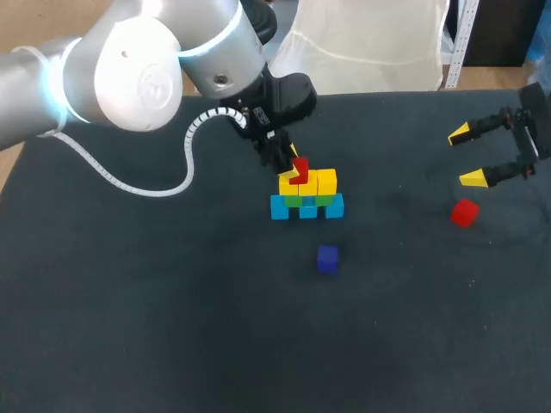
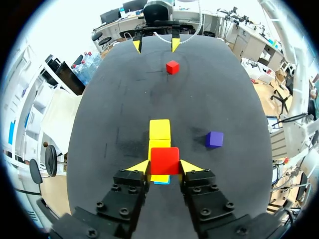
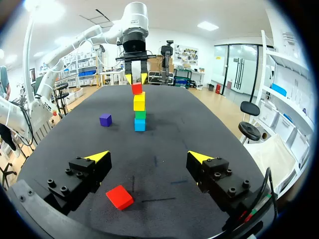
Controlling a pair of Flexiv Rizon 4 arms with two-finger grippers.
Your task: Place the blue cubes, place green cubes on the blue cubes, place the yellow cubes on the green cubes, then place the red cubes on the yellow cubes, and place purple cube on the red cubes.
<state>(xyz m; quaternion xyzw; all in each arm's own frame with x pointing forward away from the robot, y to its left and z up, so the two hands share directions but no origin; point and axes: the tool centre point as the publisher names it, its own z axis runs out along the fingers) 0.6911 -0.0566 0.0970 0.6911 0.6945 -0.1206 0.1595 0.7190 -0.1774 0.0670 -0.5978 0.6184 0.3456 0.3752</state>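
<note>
Right, start at your left hand (image 2: 165, 167). It's grasping a red cube (image 2: 165, 160), with one yellow tip on each side face. That side grip leaves the underside free for a flat set-down.

The cube sits over the end of the yellow cubes (image 2: 160, 130) nearest the hand, at or just above their top. I can't tell from any view whether it has landed. The fingers close across the row, not along it, so the neighbouring yellows don't block them.

Below the yellows are the green cubes (image 1: 303, 201), then the blue cubes (image 1: 307, 208) on the desk (image 1: 172, 301). Those three layers look done to me, and red is the step in hand.

The purple cube (image 2: 215, 139) sits alone on the desk beside the stack, not touching it. It goes on last, so it makes sense to leave it there.

Farther out, well apart from the stack, a second red cube (image 2: 172, 66) lies on the desk. Your right hand (image 3: 148, 157) is just behind it, released, fingers spread wide with nothing between them. It looks staged to take that cube next, while staying out of the left arm's way.

Risk, as I judge it: the stack is only one cube wide, so an off-centre release or a nudge while backing out could tip it.
</note>
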